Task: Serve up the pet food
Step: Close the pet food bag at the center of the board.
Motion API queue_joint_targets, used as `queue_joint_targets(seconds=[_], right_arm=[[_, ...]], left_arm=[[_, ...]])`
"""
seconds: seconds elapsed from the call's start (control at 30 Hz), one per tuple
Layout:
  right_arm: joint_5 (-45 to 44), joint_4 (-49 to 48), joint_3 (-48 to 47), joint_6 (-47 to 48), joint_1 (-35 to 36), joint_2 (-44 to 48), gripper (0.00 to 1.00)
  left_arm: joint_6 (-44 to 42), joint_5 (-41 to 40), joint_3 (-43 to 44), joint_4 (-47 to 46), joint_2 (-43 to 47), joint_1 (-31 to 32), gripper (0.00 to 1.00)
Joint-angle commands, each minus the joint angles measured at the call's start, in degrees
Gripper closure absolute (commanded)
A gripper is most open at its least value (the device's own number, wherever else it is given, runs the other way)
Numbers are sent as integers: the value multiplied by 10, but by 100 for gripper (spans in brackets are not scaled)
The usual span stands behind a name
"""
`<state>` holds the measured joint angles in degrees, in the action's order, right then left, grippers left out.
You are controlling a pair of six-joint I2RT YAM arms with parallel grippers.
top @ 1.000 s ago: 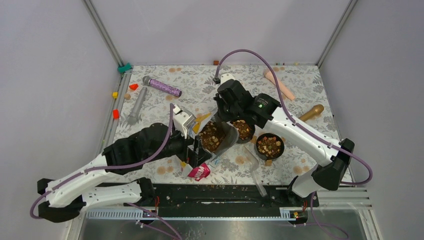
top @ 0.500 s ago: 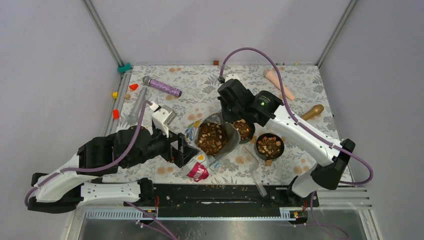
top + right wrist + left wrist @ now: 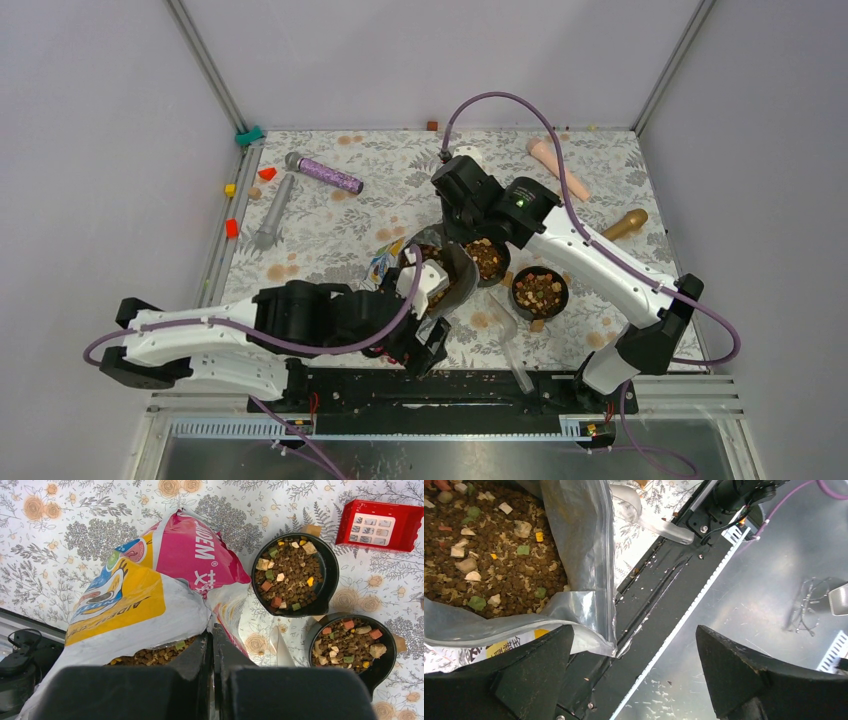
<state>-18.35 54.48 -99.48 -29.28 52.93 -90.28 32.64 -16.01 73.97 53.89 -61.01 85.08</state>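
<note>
Left gripper [image 3: 634, 630]: I am holding it wide, empty, at the near edge.
Right gripper [image 3: 212, 632]: I am pinching the yellow-white-pink plastic bag [image 3: 125, 600] of brown kibble [image 3: 499, 565].

two black bowls [image 3: 326, 587] [image 3: 372, 677] of kibble [image 3: 290, 575], one open bag [image 3: 130, 600], one red box [image 3: 380, 525], two microphones [image 3: 325, 173] [image 3: 275, 210]

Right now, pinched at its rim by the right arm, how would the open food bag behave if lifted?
Probably floppy: the bag is thin creased film, sagging around the right fingers pinching its rim. Likely bottom-heavy, since much kibble lies inside. The mouth gapes open, so a jerk could spill pieces.
</note>
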Motion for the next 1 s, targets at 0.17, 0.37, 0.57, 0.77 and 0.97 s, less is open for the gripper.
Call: queue_joint_targets(seconds=[0.17, 0.37, 0.57, 0.77, 0.97], right_arm=[[-32, -14, -10, -43, -26, 23, 100], [-16, -18, -4, -53, -37, 28, 100], [-9, -24, 12, -55, -39, 42, 100], [3, -34, 29, -60, -49, 64, 100], [13, -37, 34, -64, -62, 69, 100]], left_arm=[[69, -213, 66, 88, -67, 85, 10], [94, -260, 91, 137, -127, 107, 18], [153, -340, 111, 199, -159, 107, 36], [157, -377, 96, 212, -178, 107, 48], [172, -380, 80, 219, -197, 106, 57]])
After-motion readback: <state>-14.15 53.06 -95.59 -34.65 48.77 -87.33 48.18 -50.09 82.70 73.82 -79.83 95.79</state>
